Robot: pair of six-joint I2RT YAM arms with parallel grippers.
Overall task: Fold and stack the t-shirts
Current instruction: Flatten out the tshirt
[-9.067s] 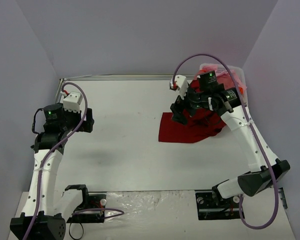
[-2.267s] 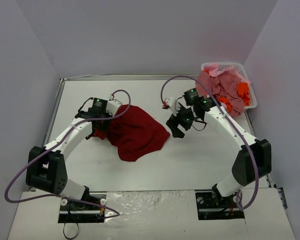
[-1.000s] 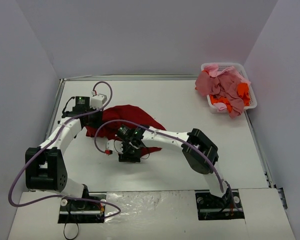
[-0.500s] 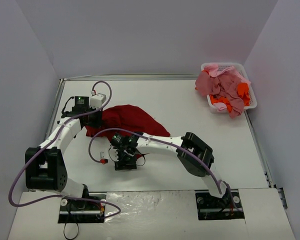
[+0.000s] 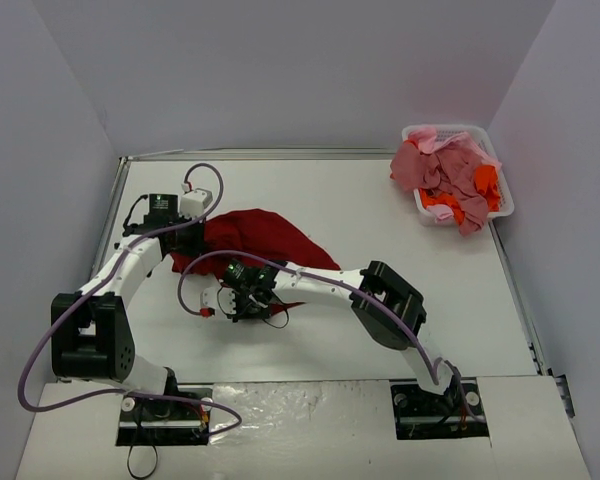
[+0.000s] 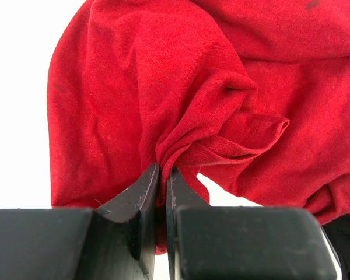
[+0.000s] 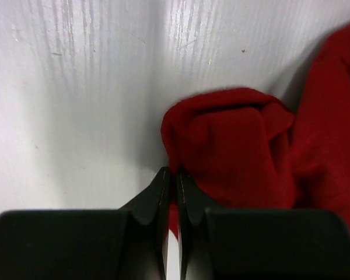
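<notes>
The dark red t-shirt (image 5: 265, 238) lies crumpled on the left part of the bench (image 5: 400, 240), well apart from the basket (image 5: 460, 128). The left gripper (image 6: 163, 170) has its jaws closed on a thick fold. The right gripper (image 7: 173, 172) has its jaws closed on what seems only a thin edge. I think this small bite may slip out when the arms spread the cloth, leaving it bunched.

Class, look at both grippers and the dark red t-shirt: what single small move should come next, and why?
Probably pull the left gripper and the right gripper apart, to stretch the cloth flat. The left is shut on a bunched fold of the dark red t-shirt, the right looks shut on another edge, and the shirt lies crumpled on the table.
</notes>
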